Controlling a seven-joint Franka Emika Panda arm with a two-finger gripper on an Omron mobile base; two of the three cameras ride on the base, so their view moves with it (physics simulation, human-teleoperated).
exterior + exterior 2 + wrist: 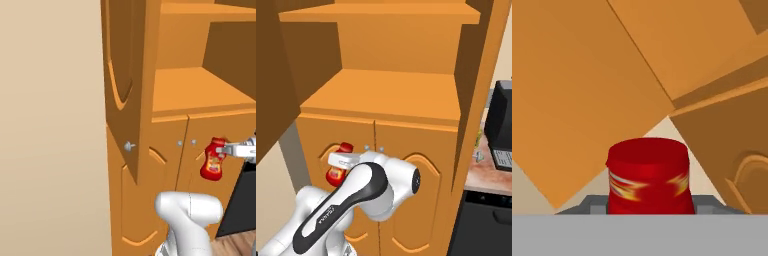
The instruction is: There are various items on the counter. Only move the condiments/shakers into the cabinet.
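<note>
My gripper point(226, 148) is shut on the neck of the red ketchup bottle point(214, 161), which hangs in the air, tilted, in front of the closed lower doors of the orange cabinet point(195, 90). In the right base view the bottle point(337, 172) shows beside my forearm, with the gripper point(342, 159) across it just under the red cap. In the hand view the bottle point(648, 175) stands between the fingertips. The cabinet's open shelf point(386, 95) lies above and beyond the bottle. A strip of the reddish counter point(491, 177) shows at the right.
The upper cabinet door point(120, 75) stands swung open at the left, its knob point(129, 146) near bottle height. A black coffee machine point(501, 122) sits on the counter. A dark appliance front point(486, 220) is below the counter. A beige wall point(50, 125) runs along the left.
</note>
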